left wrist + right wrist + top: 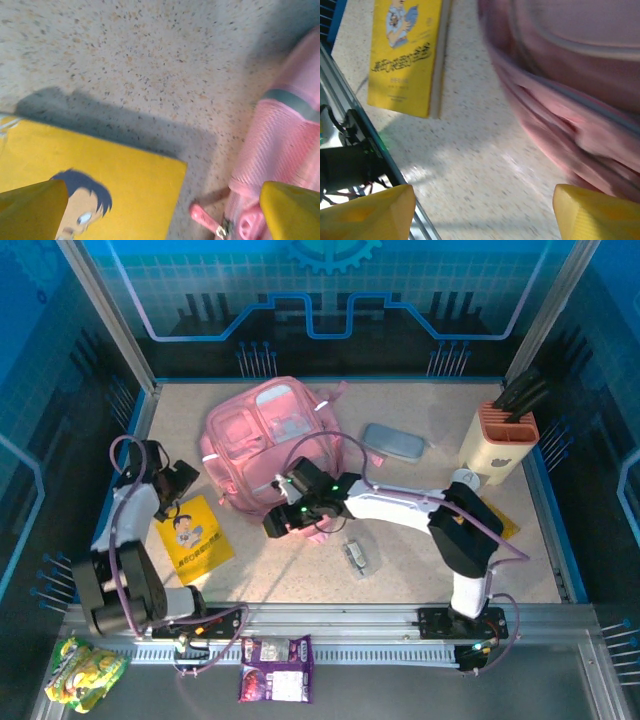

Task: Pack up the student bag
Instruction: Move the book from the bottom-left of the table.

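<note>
The student bag (262,438), pink with pale front panels, lies flat at the back middle of the table. My left gripper (184,490) hovers open by its left edge, above the corner of a yellow book (195,536). In the left wrist view the bag's pink side (285,145) and a pink zip pull (205,218) lie right of the book (100,170); the left gripper (162,210) holds nothing. My right gripper (274,524) stands open at the bag's near edge. Its wrist view is blurred, with the bag (570,75) upper right, the book (405,50) upper left and bare table between the right gripper's (482,212) fingers.
A grey pencil case (393,442) lies right of the bag. A beige pen holder (497,440) stands at the back right. A small clear packet (358,557) lies near the middle. Two snack packets (277,668) (85,672) rest past the front rail (330,618).
</note>
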Robot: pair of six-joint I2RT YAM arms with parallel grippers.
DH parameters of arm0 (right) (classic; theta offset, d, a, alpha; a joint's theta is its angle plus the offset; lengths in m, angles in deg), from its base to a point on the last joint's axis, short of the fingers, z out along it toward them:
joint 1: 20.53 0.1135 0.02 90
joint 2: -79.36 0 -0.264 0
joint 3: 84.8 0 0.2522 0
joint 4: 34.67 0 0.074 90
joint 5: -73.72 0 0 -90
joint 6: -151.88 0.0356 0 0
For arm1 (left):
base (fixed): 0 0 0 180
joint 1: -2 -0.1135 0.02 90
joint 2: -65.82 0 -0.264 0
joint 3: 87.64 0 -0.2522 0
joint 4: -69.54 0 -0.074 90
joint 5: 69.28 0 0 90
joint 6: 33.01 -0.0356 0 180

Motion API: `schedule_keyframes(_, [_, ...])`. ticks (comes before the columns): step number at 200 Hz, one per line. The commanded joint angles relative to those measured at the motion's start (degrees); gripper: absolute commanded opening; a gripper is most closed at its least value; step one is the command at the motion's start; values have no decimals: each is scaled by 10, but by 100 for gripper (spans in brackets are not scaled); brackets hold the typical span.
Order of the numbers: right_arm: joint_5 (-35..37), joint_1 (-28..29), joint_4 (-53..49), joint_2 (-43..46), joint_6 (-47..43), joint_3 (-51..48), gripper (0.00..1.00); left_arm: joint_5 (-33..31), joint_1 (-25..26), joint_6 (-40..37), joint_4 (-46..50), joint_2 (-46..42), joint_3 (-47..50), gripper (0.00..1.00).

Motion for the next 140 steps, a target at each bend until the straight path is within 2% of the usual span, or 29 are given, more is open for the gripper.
schedule_keyframes(1, [-11,23,-9,-55,31,55,74,-39,-16,11,85,-58,26,99])
schedule_keyframes(41, [-5,52,-32,-130,30,147,72,-33,-98,26,101,-117,81,99])
schedule_keyframes(67, [-5,55,-45,-167,28,186,69,48,-135,20,65,-95,107,99])
schedule_keyframes(79, [0,56,-47,-179,24,199,63,70,-140,18,50,-77,113,99])
schedule_keyframes(99, [11,59,-53,-200,18,219,52,65,-139,14,36,-59,124,98])
schedule_keyframes(140, [5,59,-61,-232,16,258,56,112,-136,16,7,-52,155,94])
